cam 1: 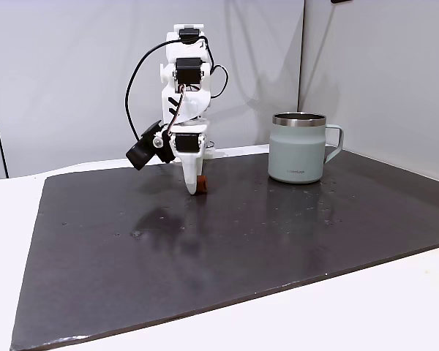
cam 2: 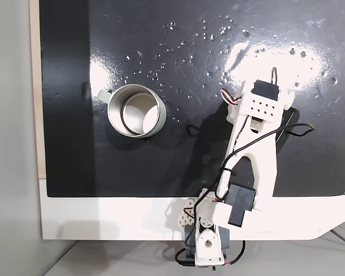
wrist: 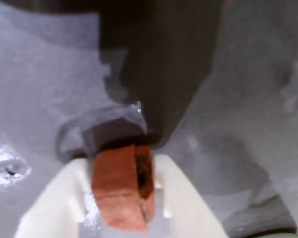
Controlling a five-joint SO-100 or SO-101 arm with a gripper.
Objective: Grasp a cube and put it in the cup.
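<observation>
The reddish-brown cube (wrist: 121,191) sits clamped between my two white fingers (wrist: 181,193) in the wrist view. My gripper (wrist: 121,163) is shut on it, pointing down at the dark mat. In a fixed view the gripper (cam 1: 197,187) holds the cube (cam 1: 203,186) at or just above the mat; whether the cube touches the mat is unclear. The cup (cam 1: 298,150), pale grey-green with a steel rim and handle, stands upright to the right of the gripper, well apart from it. From above in a fixed view the cup (cam 2: 119,123) is open and holds nothing, left of the arm (cam 2: 259,132).
A glossy dark mat (cam 1: 241,241) covers the white table (cam 1: 351,307), with small specks on it near the cup. The arm's base (cam 2: 207,241) stands at the mat's edge. Grey walls stand behind.
</observation>
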